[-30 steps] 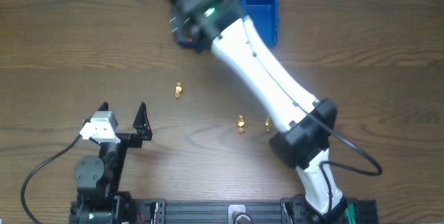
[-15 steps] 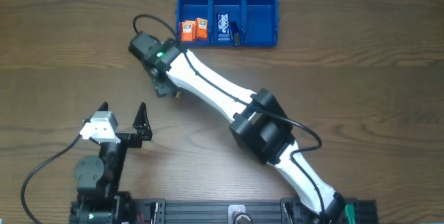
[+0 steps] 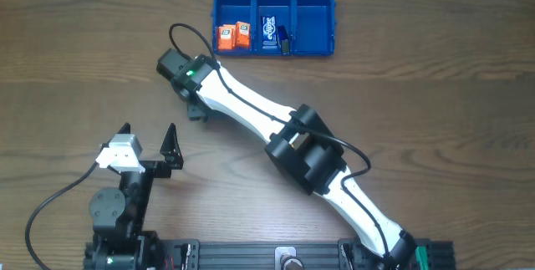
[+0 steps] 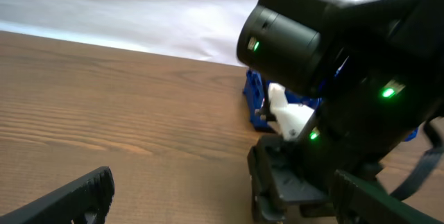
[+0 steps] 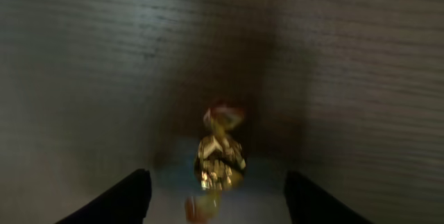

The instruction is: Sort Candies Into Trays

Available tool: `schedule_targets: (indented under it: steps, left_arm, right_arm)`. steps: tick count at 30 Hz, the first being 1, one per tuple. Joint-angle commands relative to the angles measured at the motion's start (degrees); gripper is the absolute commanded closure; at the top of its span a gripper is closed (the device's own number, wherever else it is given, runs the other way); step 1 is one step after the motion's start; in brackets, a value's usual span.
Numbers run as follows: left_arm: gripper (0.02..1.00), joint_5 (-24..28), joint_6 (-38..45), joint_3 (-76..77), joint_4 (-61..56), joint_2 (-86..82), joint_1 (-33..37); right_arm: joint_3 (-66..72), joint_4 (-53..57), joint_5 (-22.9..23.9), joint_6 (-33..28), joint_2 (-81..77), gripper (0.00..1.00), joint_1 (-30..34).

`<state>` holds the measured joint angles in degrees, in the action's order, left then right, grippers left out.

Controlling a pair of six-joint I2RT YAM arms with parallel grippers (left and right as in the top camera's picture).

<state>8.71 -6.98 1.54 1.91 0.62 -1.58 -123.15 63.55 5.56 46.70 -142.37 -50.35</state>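
Small gold foil-wrapped candy (image 5: 220, 156), lower centre, looks light, crinkly, likely slippery. Right gripper (image 5: 216, 177) is spread astride it. Pinch the plump middle.

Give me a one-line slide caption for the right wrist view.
Right gripper, open, poised low over a gold-wrapped candy lying on the wooden table.

No readable print anywhere right now

Over in the blue tray (image 3: 314, 24), the orange packets (image 3: 234, 36) in its left compartment carry pale marks on their faces, far too small to make out; the blue-wrapped candy (image 3: 269, 29) in the tray's middle compartment shows white specks, equally unreadable; and the gold candy (image 5: 220, 156), out on the wood away from the tray, gives just crinkled foil, no letters or numbers legible
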Motion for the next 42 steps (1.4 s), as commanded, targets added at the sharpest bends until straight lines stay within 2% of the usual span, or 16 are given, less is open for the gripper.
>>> schedule_targets:
  steps: [1, 5, 8, 14, 18, 23, 26, 31, 34, 42]
  left_arm:
    - [0.020, 1.01, 1.01, -1.27, 1.68, -0.35, 0.24]
    - [0.023, 1.01, 1.01, -1.27, 1.68, -0.35, 0.24]
    - [0.020, 1.01, 1.01, -1.27, 1.68, -0.35, 0.24]
    - [0.020, 1.01, 1.01, -1.27, 1.68, -0.35, 0.24]
    - [0.020, 1.01, 1.01, -1.27, 1.68, -0.35, 0.24]
    - [0.020, 1.01, 1.01, -1.27, 1.68, -0.35, 0.24]
    - [0.020, 1.01, 1.01, -1.27, 1.68, -0.35, 0.24]
    - [0.020, 1.01, 1.01, -1.27, 1.68, -0.35, 0.24]
    - [0.020, 1.01, 1.01, -1.27, 1.68, -0.35, 0.24]
    - [0.020, 1.01, 1.01, -1.27, 1.68, -0.35, 0.24]
  right_arm:
    - [0.20, -0.20, 0.31, 3.13, -2.62, 0.533, 0.76]
    - [0.20, -0.09, 0.31, 3.61, -2.62, 0.781, 0.87]
    - [0.20, -0.07, 0.33, 3.93, -2.62, 0.860, 1.14]
    - [0.20, 1.60, 0.37, 1.97, -0.02, 0.897, 2.62]
    - [0.20, 4.09, 0.96, -3.43, 7.74, 0.915, 5.05]
    - [0.20, 7.08, 7.52, -9.16, 20.55, 0.897, 11.43]
    - [0.20, 7.28, 7.72, -12.92, 23.71, 0.886, 17.20]
    - [0.20, 6.62, 7.96, -18.71, 23.04, 0.888, 26.75]
    - [0.20, 4.92, 7.89, -20.28, 21.66, 0.888, 30.25]
    - [0.20, -1.40, 7.89, -23.69, 14.95, 0.869, 32.17]
